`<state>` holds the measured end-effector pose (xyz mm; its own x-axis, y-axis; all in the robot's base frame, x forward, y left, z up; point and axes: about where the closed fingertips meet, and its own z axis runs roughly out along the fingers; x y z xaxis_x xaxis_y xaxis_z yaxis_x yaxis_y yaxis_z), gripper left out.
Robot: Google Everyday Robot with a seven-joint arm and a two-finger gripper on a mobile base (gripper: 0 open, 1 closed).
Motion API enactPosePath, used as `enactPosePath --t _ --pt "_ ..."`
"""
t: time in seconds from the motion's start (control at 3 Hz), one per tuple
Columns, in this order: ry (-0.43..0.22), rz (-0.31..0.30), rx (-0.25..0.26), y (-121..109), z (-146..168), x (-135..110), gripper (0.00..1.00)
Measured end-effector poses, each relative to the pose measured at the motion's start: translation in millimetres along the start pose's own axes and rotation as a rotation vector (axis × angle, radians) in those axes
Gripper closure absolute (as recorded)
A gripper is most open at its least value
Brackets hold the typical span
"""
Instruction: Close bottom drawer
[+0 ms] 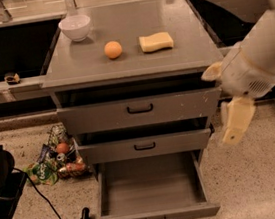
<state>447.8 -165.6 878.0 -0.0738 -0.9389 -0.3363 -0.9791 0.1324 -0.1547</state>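
Bottom drawer (150, 188) stands pulled out; tool (235, 118) hangs right of the middle drawer (145, 146), open and empty.

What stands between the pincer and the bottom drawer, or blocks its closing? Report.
Nothing visible. The bottom drawer is pulled out, its tray bare; the pincer hangs up and to its right, beside the middle drawer.

Three grey drawers: top drawer (140, 110), middle drawer (145, 146), bottom drawer (150, 190). On the surface (186, 54): one bowl (75, 27), one orange (113, 49), one sponge (156, 42). One pincer (223, 106), right of the drawers.
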Motion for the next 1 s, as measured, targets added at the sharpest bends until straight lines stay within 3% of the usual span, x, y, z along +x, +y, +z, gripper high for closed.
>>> enactPosePath --t 0.33,0.67,1.0 --pt "-0.103 -0.026 -0.085 18 53 -8 0.0" --pt "-0.102 -0.026 -0.085 18 53 -8 0.0" --pt "-0.082 -0.049 -0.112 18 92 7 0.0"
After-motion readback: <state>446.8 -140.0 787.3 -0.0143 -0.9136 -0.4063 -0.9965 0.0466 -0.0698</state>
